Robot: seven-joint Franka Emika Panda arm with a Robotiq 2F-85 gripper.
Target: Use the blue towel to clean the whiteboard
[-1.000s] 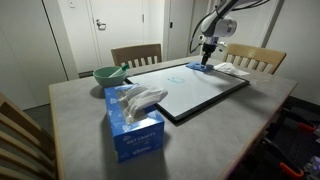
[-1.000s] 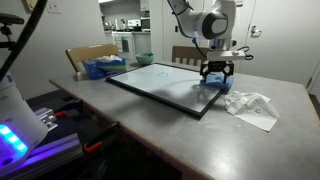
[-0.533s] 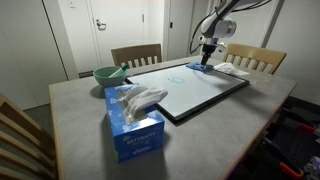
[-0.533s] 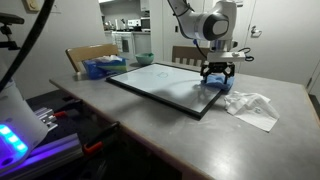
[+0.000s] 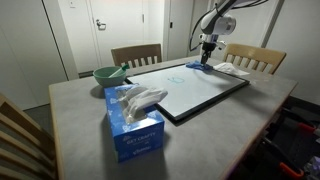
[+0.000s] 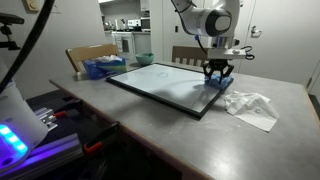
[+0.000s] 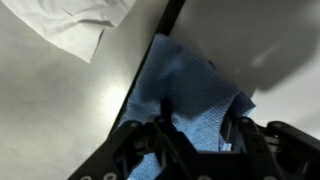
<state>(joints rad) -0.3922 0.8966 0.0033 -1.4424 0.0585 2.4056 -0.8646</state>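
The blue towel [image 7: 190,85] lies bunched over the black frame at one end of the whiteboard [image 5: 190,92], near the table's far side. It also shows as a small blue patch in both exterior views, the blue towel [image 6: 220,87] sitting right under the arm. My gripper [image 7: 200,135] points straight down onto it, its fingers [image 7: 165,130] drawn in on either side with a ridge of cloth gathered between them. In both exterior views my gripper [image 6: 217,79] stands at the board's corner. Most of the whiteboard [image 6: 160,82] is bare.
A crumpled white cloth [image 6: 252,106] lies on the table just beside the towel. A blue cardboard box [image 5: 135,120] with white contents and a green bowl [image 5: 108,74] stand at the board's opposite end. Wooden chairs [image 5: 255,56] line the table edges.
The jaws have drawn in from wide open onto the towel, bunching the cloth. The arm itself has hardly moved.
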